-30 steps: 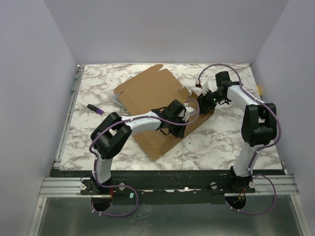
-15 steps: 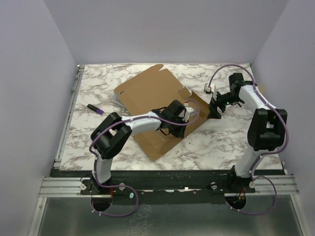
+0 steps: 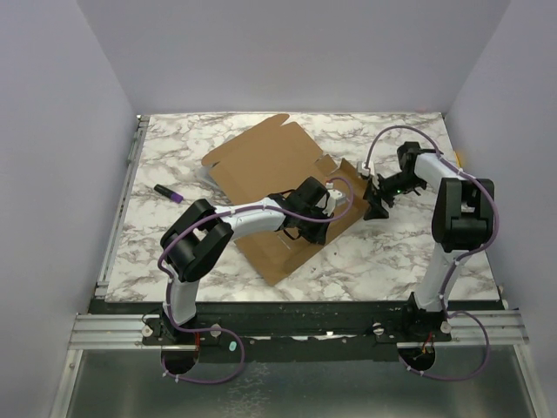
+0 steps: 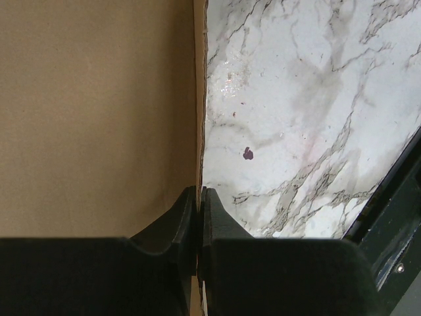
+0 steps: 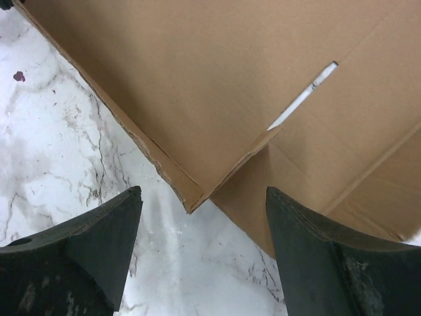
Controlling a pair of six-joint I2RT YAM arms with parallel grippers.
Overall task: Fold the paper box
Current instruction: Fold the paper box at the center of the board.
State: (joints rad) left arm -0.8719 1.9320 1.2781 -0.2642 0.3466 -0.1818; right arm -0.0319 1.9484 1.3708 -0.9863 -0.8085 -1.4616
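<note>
The left pincer (image 4: pixel 199 209) is shut tight on an edge of the box (image 3: pixel 261 165), spread mid-way across the table (image 3: pixel 174 157); the right pincer (image 5: pixel 202 197) is seen wide open, empty, at a corner flap, which should be centred before being pinched.

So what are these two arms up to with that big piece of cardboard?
They are folding a paper box from a die-cut brown sheet lying on the marble table. The left hand is pinched shut on one edge of the sheet. The right hand is open just off a corner on the other side and grips nothing. Most of the sheet looks flat, so no box shape has formed yet.
</note>
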